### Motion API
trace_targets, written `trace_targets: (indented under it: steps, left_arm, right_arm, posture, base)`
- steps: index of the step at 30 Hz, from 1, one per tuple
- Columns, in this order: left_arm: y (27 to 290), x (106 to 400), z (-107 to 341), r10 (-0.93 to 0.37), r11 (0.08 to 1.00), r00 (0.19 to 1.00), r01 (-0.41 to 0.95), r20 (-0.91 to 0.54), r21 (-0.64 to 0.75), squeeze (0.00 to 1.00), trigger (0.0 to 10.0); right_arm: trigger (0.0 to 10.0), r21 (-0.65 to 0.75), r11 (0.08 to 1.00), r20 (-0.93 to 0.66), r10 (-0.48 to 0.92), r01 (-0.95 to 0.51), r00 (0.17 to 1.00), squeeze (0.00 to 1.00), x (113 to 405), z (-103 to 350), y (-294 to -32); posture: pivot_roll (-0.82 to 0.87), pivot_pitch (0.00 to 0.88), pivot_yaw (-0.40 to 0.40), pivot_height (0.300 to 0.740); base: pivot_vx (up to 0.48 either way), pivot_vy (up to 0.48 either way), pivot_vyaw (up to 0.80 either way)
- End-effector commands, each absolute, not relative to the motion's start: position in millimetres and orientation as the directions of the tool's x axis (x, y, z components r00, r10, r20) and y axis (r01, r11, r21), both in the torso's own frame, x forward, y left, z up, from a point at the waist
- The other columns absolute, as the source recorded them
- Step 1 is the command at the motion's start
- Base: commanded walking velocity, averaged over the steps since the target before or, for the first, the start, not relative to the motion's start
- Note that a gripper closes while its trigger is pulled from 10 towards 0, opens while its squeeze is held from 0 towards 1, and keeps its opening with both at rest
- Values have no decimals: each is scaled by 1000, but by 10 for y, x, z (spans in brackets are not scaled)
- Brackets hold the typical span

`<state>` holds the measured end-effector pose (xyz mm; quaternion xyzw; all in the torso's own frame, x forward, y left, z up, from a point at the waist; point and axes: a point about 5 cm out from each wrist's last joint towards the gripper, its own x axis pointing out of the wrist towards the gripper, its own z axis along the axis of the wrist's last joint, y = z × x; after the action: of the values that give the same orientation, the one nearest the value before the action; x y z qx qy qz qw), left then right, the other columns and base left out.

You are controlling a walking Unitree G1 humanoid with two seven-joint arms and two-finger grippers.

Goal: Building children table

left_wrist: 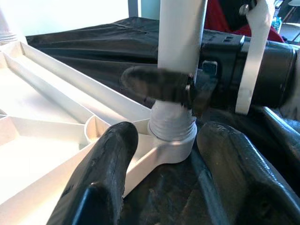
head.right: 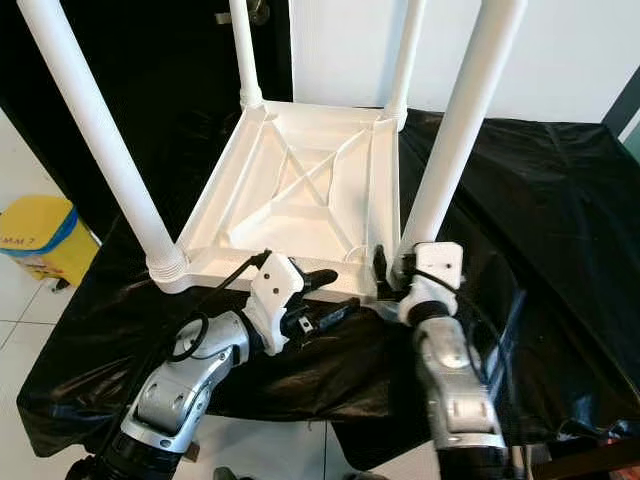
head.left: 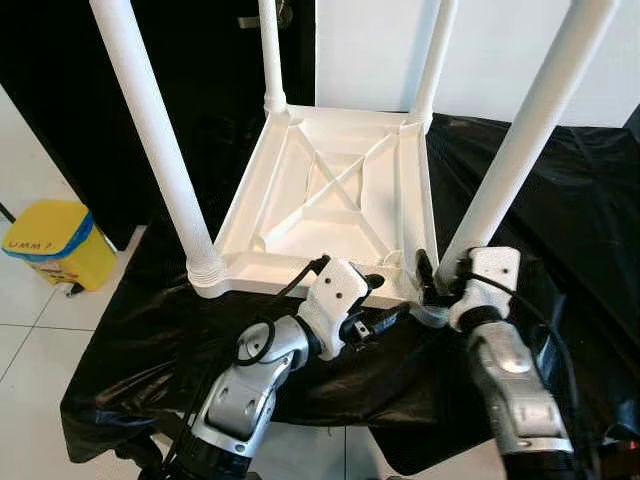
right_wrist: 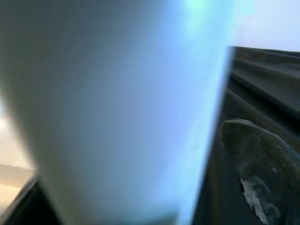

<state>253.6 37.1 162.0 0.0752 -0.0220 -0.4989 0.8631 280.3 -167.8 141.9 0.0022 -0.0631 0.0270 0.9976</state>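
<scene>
White children's table (head.left: 340,190) lies upside down on the black sheet (head.left: 560,200), four legs up. My right gripper (head.left: 432,280) is open round the near right leg (head.left: 525,130) just above its socket at that corner. My left gripper (head.left: 385,318) sits beside the same corner, low against the table's near edge, fingers (left_wrist: 105,178) spread and holding nothing. Yellow bin (head.left: 55,243) on floor, well left of the table.

You are looking at a black sheet (head.left: 560,200) covering the desk, white floor tiles (head.left: 25,330) lying below, a yellow bin (head.left: 55,243) standing off its left edge, a pale wall (head.left: 500,50) rising behind.
</scene>
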Motion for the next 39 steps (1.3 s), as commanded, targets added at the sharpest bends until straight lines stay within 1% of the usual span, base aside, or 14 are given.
trace_targets:
  steps: [1,3,5,6,7,8,13,18,20,31,32,33,34,39]
  left_arm:
    - [381,2566,1597,-823,555,566,818,-46,152,0,10000]
    - [381,2568,1597,-825,552,564,820,-47,153,0,10000]
    - [381,2568,1597,-825,552,564,820,-47,153,0,10000]
    - [382,2567,1595,-825,551,563,820,-47,153,0,10000]
    - [382,2566,1594,-826,549,561,822,-49,154,0,10000]
    - [381,2565,1593,-828,547,559,823,-49,153,0,10000]
    - [369,2564,1599,-833,538,551,828,-51,155,0,10000]
    - [371,2565,1600,-833,538,550,829,-52,157,0,10000]
    - [384,2570,1602,-831,541,554,826,-52,161,0,10000]
    - [408,2577,1603,-816,563,576,811,-49,161,0,10000]
    - [408,2581,1604,-815,564,577,810,-49,161,0,10000]
    - [408,2581,1604,-815,564,577,810,-49,161,0,10000]
    - [407,2584,1605,-815,565,578,809,-48,161,0,10000]
    - [409,2594,1604,-812,568,581,807,-47,161,0,10000]
  right_arm:
    - [10000,-5,994,131,110,-110,985,1000,2780,1424,-1733]
    - [10000,-30,980,124,197,-195,972,1000,2783,1443,-1828]
    - [10000,-30,980,124,197,-195,972,1000,2783,1443,-1828]
    - [10000,-42,972,117,235,-231,965,1000,2787,1447,-1848]
    - [10000,-46,959,103,284,-280,953,671,2798,1448,-1861]
    - [10000,-69,940,88,341,-335,936,0,2815,1451,-1862]
    - [10000,-130,852,4,512,-507,859,0,2898,1410,-1836]
    - [10000,-141,835,-17,535,-532,845,0,2919,1388,-1823]
    - [0,-148,824,-33,549,-547,835,0,2944,1361,-1827]
    - [0,-114,846,-45,519,-521,853,0,2955,1280,-1904]
    - [8157,-100,863,-39,494,-496,868,0,2966,1280,-1914]
    - [8157,-100,863,-39,494,-496,868,0,2966,1280,-1914]
    - [10000,-91,873,-36,478,-479,878,0,2975,1281,-1918]
    - [10000,-67,912,-22,405,-405,914,0,2974,1266,-1877]
  posture:
    - [-126,70,-8,740]
    - [-128,68,-6,740]
    - [-128,68,-6,740]
    - [-130,67,-3,740]
    - [-132,67,-1,740]
    - [-132,67,2,740]
    - [-129,60,10,740]
    - [-125,57,10,740]
    - [-112,51,4,740]
    - [-102,55,-13,740]
    - [-104,56,-16,740]
    - [-104,56,-16,740]
    - [-105,57,-16,740]
    - [-110,61,-20,740]
  base:
    - [0,0,0]
    - [0,0,0]
    - [0,0,0]
    - [0,0,0]
    - [0,0,0]
    - [0,0,0]
    - [0,0,0]
    - [0,0,0]
    - [0,0,0]
    - [0,0,0]
    - [0,0,0]
    - [0,0,0]
    - [0,0,0]
    - [0,0,0]
